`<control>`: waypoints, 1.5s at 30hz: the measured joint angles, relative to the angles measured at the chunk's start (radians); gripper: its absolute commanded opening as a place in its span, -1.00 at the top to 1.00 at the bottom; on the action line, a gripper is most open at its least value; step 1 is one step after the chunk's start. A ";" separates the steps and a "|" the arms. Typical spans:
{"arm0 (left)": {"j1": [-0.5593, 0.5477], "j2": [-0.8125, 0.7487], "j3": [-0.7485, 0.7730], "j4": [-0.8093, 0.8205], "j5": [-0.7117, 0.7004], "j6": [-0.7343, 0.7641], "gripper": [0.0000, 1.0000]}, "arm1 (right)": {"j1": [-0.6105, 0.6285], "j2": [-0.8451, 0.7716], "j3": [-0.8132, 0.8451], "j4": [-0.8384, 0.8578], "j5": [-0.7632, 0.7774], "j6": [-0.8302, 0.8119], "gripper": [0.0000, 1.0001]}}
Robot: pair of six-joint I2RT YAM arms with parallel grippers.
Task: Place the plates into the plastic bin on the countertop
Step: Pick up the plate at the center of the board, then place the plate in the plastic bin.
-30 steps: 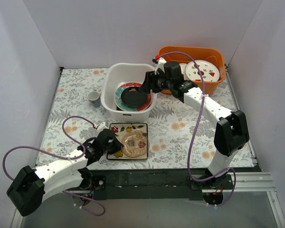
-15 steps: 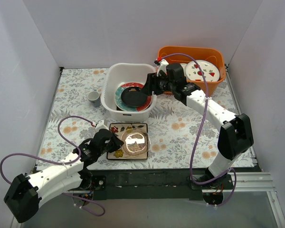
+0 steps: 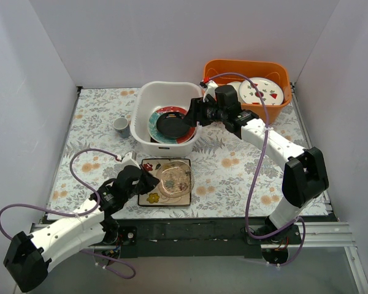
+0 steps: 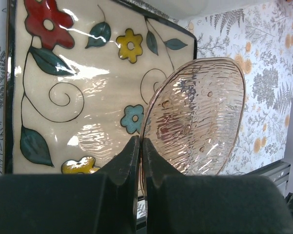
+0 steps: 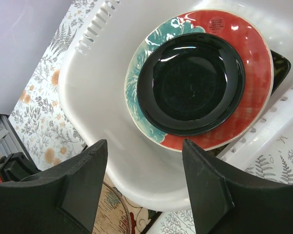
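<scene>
The white plastic bin (image 3: 148,92) stands at the back middle of the countertop. In it a dark round plate (image 3: 173,124) lies on a teal-and-red round plate (image 3: 156,125). In the right wrist view the dark plate (image 5: 190,83) rests on the teal-and-red plate (image 5: 251,97), with a black plate corner (image 5: 281,63) under them. My right gripper (image 3: 193,113) is open and empty over the bin's near right rim. My left gripper (image 4: 140,146) is shut on the rim of a small clear pinkish glass plate (image 4: 195,117), tilted above the white square flowered plate (image 4: 78,87).
An orange tub (image 3: 276,73) at the back right holds a white round plate with red fruit marks (image 3: 262,90). A small cup (image 3: 121,126) stands left of the bin. The square plate (image 3: 148,197) lies near the black front edge.
My left gripper has raised the glass plate off the square plate and tilted it. My right gripper has barely moved.
</scene>
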 measured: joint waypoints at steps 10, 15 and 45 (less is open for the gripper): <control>0.000 -0.049 0.069 -0.055 -0.023 0.000 1.00 | 0.000 -0.003 -0.039 0.058 -0.068 0.023 -0.40; 0.000 -0.059 0.099 -0.071 -0.040 0.002 1.00 | 0.000 -0.018 -0.113 0.082 -0.097 0.036 -0.40; 0.000 0.031 0.123 0.089 -0.051 0.045 1.00 | 0.000 -0.250 -0.405 0.167 -0.187 0.103 -0.37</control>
